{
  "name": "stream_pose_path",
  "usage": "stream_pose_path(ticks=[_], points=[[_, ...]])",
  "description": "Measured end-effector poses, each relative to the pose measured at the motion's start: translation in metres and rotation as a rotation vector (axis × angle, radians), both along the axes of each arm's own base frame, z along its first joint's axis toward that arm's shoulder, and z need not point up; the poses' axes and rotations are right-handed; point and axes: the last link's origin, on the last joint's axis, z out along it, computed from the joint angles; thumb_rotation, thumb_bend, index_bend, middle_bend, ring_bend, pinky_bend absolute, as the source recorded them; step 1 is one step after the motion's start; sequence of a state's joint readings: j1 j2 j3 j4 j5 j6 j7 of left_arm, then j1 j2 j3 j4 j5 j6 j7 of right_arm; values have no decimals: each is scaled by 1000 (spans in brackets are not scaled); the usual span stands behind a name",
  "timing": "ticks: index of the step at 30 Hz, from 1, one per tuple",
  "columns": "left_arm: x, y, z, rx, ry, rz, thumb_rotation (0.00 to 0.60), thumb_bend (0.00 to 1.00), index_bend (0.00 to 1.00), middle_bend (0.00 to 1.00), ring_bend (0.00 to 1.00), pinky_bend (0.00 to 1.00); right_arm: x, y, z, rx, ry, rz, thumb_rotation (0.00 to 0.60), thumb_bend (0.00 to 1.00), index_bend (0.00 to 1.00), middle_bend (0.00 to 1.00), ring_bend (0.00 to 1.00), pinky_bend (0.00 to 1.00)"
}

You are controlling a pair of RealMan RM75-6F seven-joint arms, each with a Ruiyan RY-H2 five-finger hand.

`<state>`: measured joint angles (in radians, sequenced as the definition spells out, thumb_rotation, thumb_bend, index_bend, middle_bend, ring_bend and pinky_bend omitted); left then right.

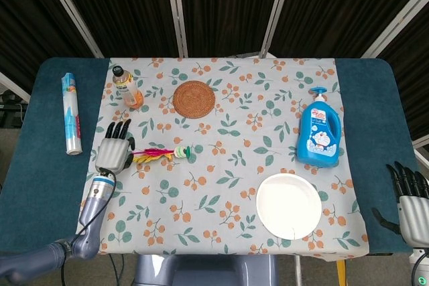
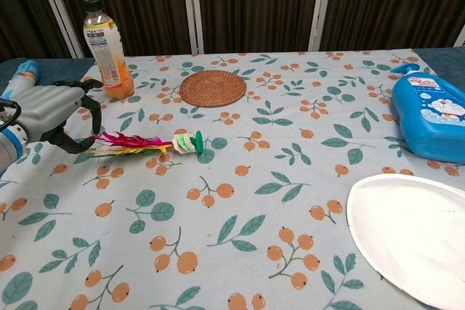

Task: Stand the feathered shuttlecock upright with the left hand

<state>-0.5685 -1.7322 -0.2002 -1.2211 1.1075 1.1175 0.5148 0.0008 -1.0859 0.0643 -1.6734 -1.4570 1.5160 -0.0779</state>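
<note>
Left hand (image 1: 114, 153) spread, empty, beside shuttlecock (image 1: 161, 154) lying flat, feathers toward hand, base rightward

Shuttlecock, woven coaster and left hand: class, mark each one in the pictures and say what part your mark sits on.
shuttlecock (image 2: 187, 142), chest view, on its white and green base.
woven coaster (image 1: 194, 99), head view, on its centre.
left hand (image 2: 45, 107), chest view, on the grey back of the hand.

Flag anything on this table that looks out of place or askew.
The feathered shuttlecock lies flat on its side on the tablecloth, feathers toward the left hand. The blue soap bottle and the rolled tube also lie flat. Nothing looks spilled or damaged.
</note>
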Motion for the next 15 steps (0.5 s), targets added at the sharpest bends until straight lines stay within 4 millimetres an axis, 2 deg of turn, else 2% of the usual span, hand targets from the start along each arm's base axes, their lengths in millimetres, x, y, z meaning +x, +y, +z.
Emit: stream_pose_path(ticks=[9, 15], points=[[3, 1, -4, -6, 6, 2, 600, 419, 565, 0, 0, 0, 0, 0, 0, -1, -1, 0, 600, 154, 0, 0, 0, 0], [3, 0, -5, -9, 5, 4, 600, 484, 579, 0, 0, 0, 0, 0, 0, -1, 0, -1, 600, 155, 0, 0, 0, 0]])
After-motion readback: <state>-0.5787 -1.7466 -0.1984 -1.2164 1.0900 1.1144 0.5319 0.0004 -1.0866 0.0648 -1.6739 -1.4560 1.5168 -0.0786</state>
